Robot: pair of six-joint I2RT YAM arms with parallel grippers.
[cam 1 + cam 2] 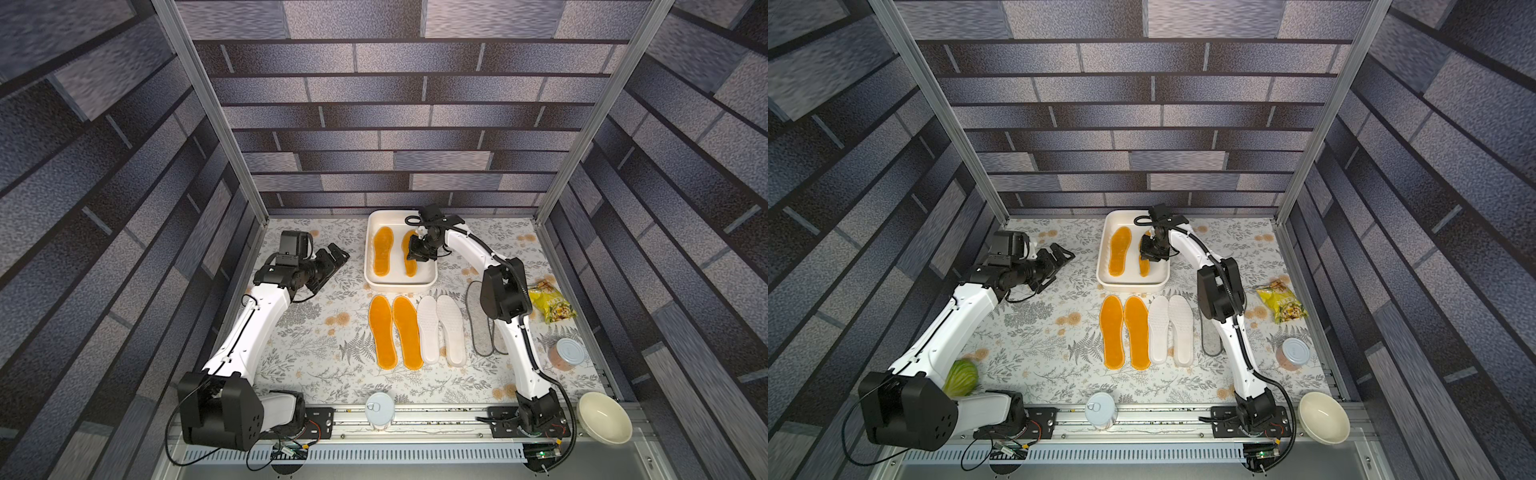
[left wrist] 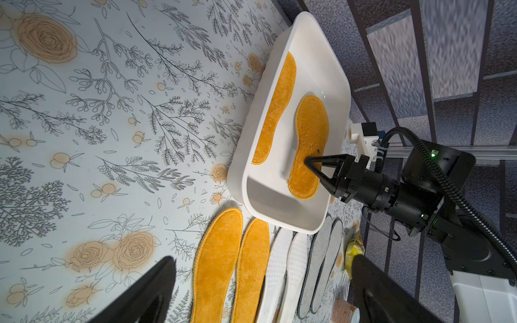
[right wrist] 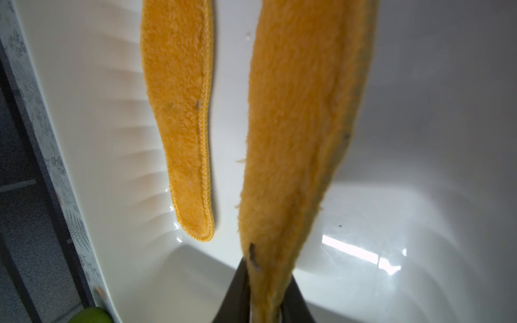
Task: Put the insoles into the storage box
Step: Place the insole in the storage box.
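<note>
Two orange insoles are already in the storage box (image 1: 400, 286), which sits mid-table by the far edge of the table (image 1: 316, 365). The first orange insole (image 1: 383, 251) lies flat along the box's left wall. The second orange insole (image 3: 296, 125) lies beside it, not touching. The right gripper (image 3: 265, 292) is clamped on it toward the heel, with a jaw against each face.

This looks like the placing step. The grip is low over the box floor, probably so the insole lands flat and not across its neighbour, and letting go should come next. The fuzzy fabric could snag on a jaw.

The left gripper (image 1: 338, 254) has its jaws wide apart and empty. It hangs left of the box, well clear of the drop.

Six insoles lie in a row on the table just in front of the box:
- orange pair (image 1: 381, 332)
- white pair (image 1: 428, 330)
- grey pair (image 1: 478, 332), partly hidden by the right arm
</note>
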